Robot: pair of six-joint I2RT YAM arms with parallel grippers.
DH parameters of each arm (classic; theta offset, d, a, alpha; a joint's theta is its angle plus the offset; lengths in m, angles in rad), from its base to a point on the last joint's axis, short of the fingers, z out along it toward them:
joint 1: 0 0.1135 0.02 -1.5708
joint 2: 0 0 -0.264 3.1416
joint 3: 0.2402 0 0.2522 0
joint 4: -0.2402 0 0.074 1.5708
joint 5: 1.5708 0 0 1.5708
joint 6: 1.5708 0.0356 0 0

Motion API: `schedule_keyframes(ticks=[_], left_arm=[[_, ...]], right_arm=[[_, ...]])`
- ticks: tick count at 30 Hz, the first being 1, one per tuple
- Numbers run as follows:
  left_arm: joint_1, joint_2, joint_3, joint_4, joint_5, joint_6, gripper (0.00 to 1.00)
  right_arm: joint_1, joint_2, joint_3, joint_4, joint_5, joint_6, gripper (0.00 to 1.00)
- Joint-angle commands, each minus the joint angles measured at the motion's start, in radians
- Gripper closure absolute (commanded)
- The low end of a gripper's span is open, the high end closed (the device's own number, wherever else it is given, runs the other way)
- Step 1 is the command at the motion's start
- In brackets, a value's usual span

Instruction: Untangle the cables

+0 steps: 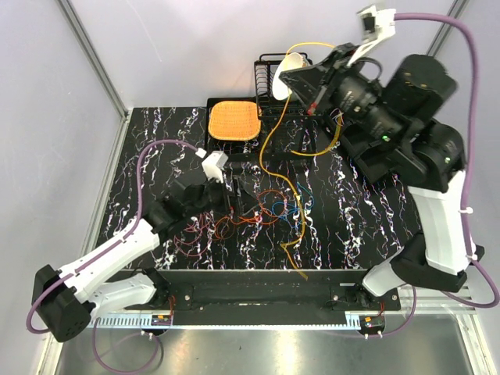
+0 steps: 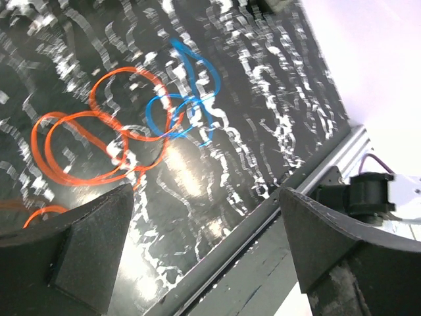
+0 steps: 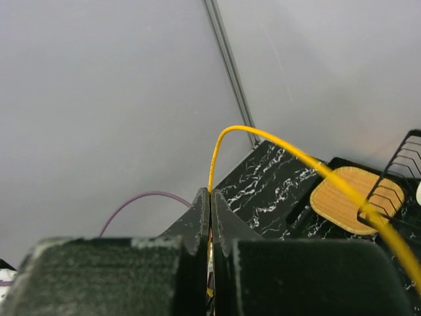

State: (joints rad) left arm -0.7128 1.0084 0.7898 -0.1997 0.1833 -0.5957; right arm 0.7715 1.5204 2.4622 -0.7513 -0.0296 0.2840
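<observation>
So, on the left, the left gripper [image 2: 207,204] hung low over the desk [image 1: 156,133], jaws wide apart with nothing between them, near the orange loops [image 2: 85,141] and the blue cable [image 2: 187,99]. Mid-desk, the cables [image 1: 262,211] sat in one knotted heap, reds, oranges and blues crossing each other. One yellow cable [image 1: 266,141] hung clear of the desk from the right gripper [image 3: 210,204], jaws pinched shut on it, raised high at the back right. I'd call it early days: one strand pulled free, the rest left to sort.
</observation>
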Motion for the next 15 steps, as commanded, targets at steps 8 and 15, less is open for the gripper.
schedule_keyframes(ticks=[8, 15], left_arm=[[-0.099, 0.055, 0.108, -0.038, -0.180, 0.094, 0.09], [-0.099, -0.014, -0.039, -0.034, -0.228, 0.053, 0.10]], right_arm=[[0.000, -0.163, -0.424, 0.053, 0.120, 0.066, 1.00], [-0.001, -0.319, -0.985, 0.093, 0.163, 0.234, 1.00]])
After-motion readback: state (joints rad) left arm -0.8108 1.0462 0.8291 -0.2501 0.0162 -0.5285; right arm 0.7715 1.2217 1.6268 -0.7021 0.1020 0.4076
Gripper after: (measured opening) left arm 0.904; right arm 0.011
